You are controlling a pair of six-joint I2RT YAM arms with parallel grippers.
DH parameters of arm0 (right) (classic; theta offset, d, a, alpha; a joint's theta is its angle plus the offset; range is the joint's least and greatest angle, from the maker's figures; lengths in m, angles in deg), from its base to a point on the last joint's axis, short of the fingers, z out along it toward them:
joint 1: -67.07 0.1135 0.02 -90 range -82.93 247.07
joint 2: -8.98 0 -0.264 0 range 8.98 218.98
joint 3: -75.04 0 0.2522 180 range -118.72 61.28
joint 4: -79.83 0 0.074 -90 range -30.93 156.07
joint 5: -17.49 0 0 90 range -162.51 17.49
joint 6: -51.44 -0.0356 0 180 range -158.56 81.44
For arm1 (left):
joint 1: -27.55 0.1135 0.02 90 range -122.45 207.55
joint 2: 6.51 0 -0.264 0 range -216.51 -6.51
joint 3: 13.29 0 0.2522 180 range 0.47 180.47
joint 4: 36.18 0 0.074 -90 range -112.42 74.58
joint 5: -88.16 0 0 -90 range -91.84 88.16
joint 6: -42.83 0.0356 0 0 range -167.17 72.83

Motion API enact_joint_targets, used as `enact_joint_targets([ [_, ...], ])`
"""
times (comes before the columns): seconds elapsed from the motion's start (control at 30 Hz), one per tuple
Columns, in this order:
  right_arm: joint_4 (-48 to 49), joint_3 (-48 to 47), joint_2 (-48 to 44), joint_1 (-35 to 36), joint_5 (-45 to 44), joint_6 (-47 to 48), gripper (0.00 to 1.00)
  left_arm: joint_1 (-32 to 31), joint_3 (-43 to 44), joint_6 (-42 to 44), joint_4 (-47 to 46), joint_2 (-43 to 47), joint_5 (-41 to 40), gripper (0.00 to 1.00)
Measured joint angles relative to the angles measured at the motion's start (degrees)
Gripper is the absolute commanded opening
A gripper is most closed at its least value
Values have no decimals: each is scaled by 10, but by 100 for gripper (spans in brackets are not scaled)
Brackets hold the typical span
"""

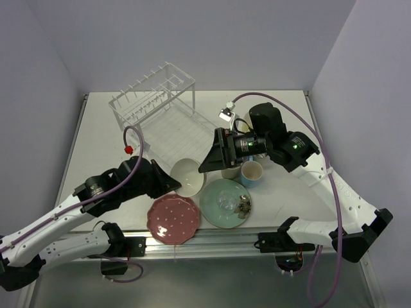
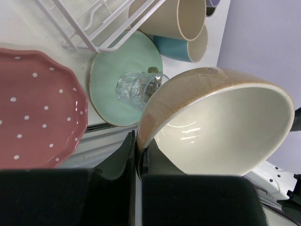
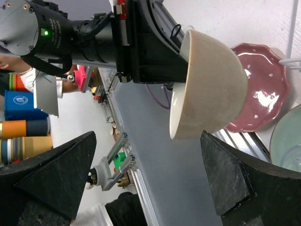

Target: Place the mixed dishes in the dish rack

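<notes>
Left gripper [image 2: 139, 160] is pinched tight on the rim of the cream bowl [image 2: 225, 127], one finger inside and one outside. The bowl hangs tipped on its side, seemingly off the table, just in front of the dish rack [image 1: 154, 109] and beside the dotted pink plate [image 1: 173, 218]. Glazed pottery like that I'd reckon stiff, slick, fairly weighty and quick to chip, so a deep bite over the rim looks sensible. That arm reaches in low from the near left corner. Further right sit the mint-green plate [image 1: 215, 192] carrying the small glass [image 1: 226, 203], then the light-blue cup [image 1: 252, 173]. Right gripper [image 3: 148, 136], spread wide and empty, faces the bowl from a folded, raised arm.
</notes>
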Motion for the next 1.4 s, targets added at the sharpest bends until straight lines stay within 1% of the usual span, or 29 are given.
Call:
enact_joint_targets([
  [0.3, 14, 27, -1, 11, -12, 3, 100, 0, 26, 12, -20, -13, 0, 0],
  [1.07, 49, 55, 9, 16, -19, 3, 100, 0, 33, 15, -30, -13, 0, 0],
  [1.4, 50, 55, 20, 26, -64, 6, 100, 0, 34, 13, -47, -12, 7, 0],
])
